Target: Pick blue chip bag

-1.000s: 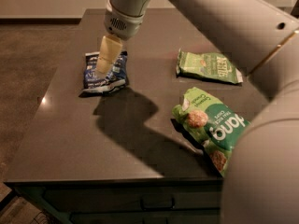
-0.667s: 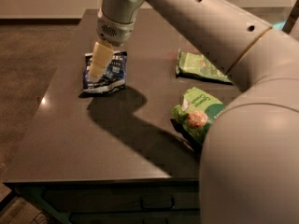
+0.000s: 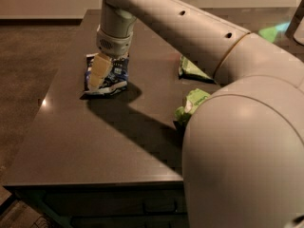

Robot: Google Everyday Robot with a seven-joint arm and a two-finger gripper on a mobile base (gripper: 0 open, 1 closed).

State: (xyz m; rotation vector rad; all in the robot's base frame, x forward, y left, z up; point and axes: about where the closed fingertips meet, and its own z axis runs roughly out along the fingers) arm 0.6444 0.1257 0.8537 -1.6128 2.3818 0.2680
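Observation:
The blue chip bag (image 3: 117, 74) lies flat on the dark table (image 3: 90, 141) at its far left; it is crinkled navy with white lettering. My gripper (image 3: 98, 80) hangs from the arm straight down onto the bag's left half and covers part of it. Its cream tip sits at or just above the bag's surface. The bag rests on the table.
A small light-green bag (image 3: 189, 69) lies at the far right, partly hidden by my arm. A larger bright-green bag (image 3: 192, 103) lies nearer, mostly hidden behind my arm's big elbow (image 3: 242, 160). The table's left edge runs close to the blue bag.
My gripper has moved a little left and down onto the blue bag. My arm now fills more of the right side and hides most of the green bags.

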